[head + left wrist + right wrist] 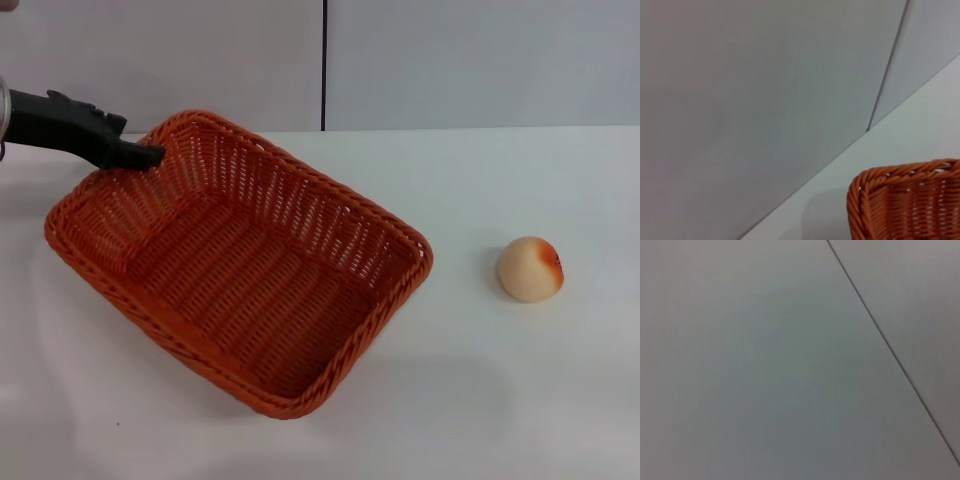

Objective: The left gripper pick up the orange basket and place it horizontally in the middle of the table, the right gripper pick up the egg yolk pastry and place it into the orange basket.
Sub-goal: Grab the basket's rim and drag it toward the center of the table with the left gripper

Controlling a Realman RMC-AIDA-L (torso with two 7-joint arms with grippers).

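The orange basket (240, 270) sits askew on the white table (520, 400), its long side running diagonally from back left to front right. My left gripper (148, 155) reaches in from the left and is open at the braided rim at the basket's far left corner. A corner of the orange basket (910, 205) also shows in the left wrist view. The egg yolk pastry (531, 268), a pale ball with an orange-red blotch, rests on the table to the right of the basket, well apart from it. My right gripper is out of view.
A grey wall with a dark vertical seam (323, 65) stands behind the table. Bare tabletop lies between the basket and the pastry. The right wrist view shows only a plain grey surface with a seam (890, 347).
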